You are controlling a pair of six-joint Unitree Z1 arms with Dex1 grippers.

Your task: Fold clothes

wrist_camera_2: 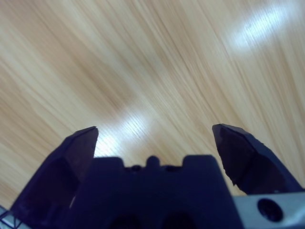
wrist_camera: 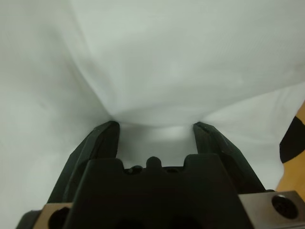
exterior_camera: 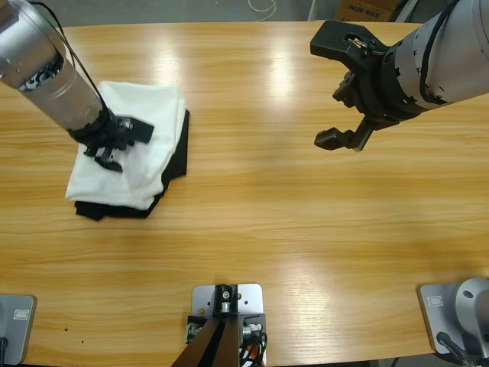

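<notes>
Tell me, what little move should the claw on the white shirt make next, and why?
Probably lift straight up and away. The white T-shirt already lies folded in a compact stack over a black garment, and the left claw is open, pressing into the cloth, gripping nothing. The right claw hangs open over bare table.

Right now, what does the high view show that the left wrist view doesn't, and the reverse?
Only the high view shows the right gripper open over bare table, and the folded T-shirt lying whole on a black garment. Only the left wrist view shows the cloth dimpled between the parted jaws. Both show the left gripper down on the white T-shirt.
</notes>
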